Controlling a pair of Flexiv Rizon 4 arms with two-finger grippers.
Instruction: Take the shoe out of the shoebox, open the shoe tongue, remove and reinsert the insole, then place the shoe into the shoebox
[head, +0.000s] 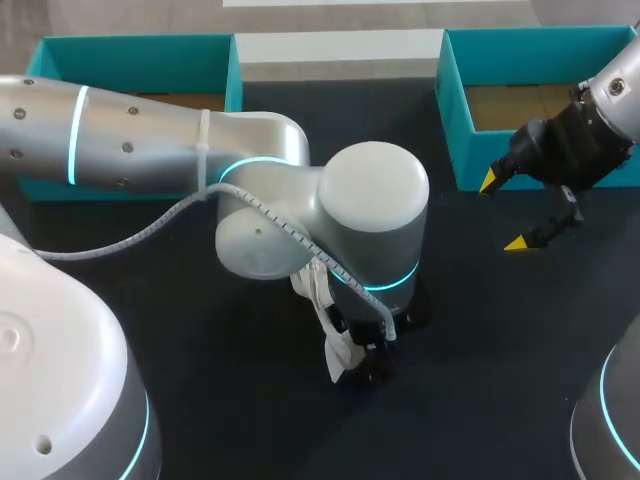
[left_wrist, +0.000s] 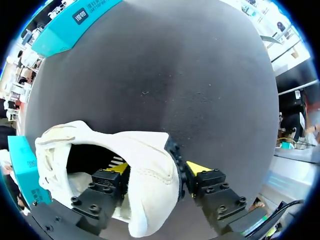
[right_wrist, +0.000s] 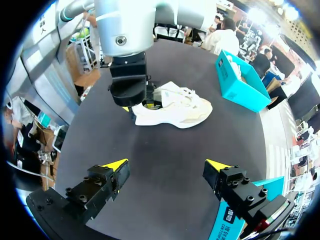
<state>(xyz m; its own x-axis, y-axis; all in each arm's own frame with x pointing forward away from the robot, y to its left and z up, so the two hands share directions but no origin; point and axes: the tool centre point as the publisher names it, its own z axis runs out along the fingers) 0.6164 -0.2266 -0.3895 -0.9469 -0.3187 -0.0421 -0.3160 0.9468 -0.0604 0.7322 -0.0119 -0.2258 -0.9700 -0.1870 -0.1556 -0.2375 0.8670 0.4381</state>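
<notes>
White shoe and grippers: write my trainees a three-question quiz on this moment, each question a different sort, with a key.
1. True or false: the white shoe rests on the black table, outside the teal box.
2. Where are the fingers of the left gripper? A) both clear of the shoe B) one inside the shoe, one outside, closing on its wall C) both on the box
3. Fill in: the right gripper is ___ and holds nothing.
Key: 1 true; 2 B; 3 open.
</notes>
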